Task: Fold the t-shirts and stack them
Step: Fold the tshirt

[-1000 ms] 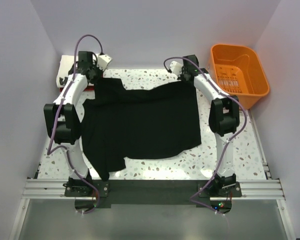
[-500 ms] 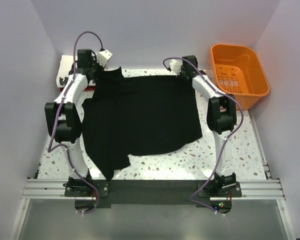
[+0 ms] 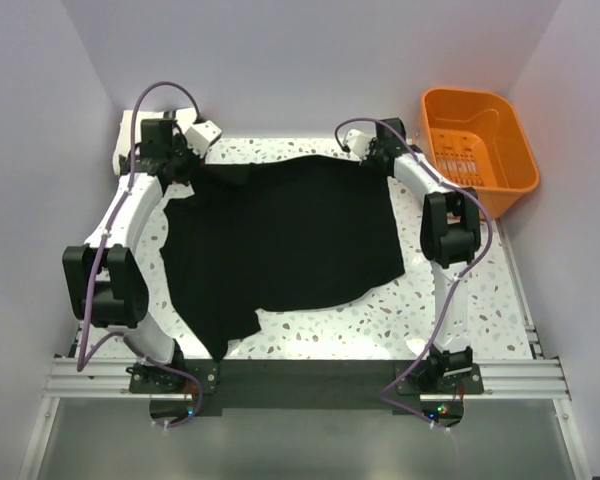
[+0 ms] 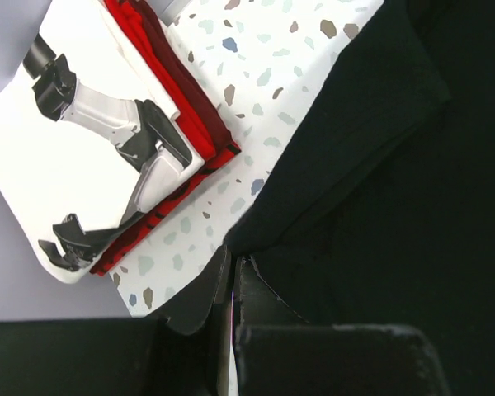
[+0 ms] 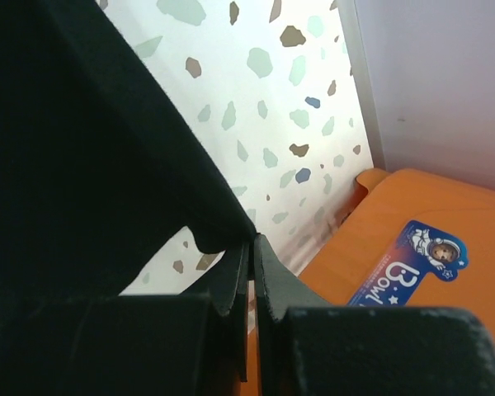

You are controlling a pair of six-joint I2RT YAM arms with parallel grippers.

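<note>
A large black t-shirt (image 3: pixel 280 235) lies spread over the speckled table. My left gripper (image 3: pixel 192 160) is shut on its far left corner; the pinched cloth (image 4: pixel 313 206) shows in the left wrist view. My right gripper (image 3: pixel 372 153) is shut on its far right corner, with the black cloth (image 5: pixel 91 148) caught between the jaws. A folded white t-shirt with black printed figures (image 4: pixel 74 148) lies on a folded red t-shirt (image 4: pixel 194 124) at the far left; the pile (image 3: pixel 130 135) is partly hidden behind my left arm.
An orange plastic basket (image 3: pixel 477 148) stands at the far right, close to my right gripper, and also shows in the right wrist view (image 5: pixel 396 256). Walls close in the table on the left, back and right. Bare speckled table (image 3: pixel 380 325) shows in front of the shirt.
The left gripper has lifted the black shirt's far left corner a little higher. The left arm has swung outward to the left.
</note>
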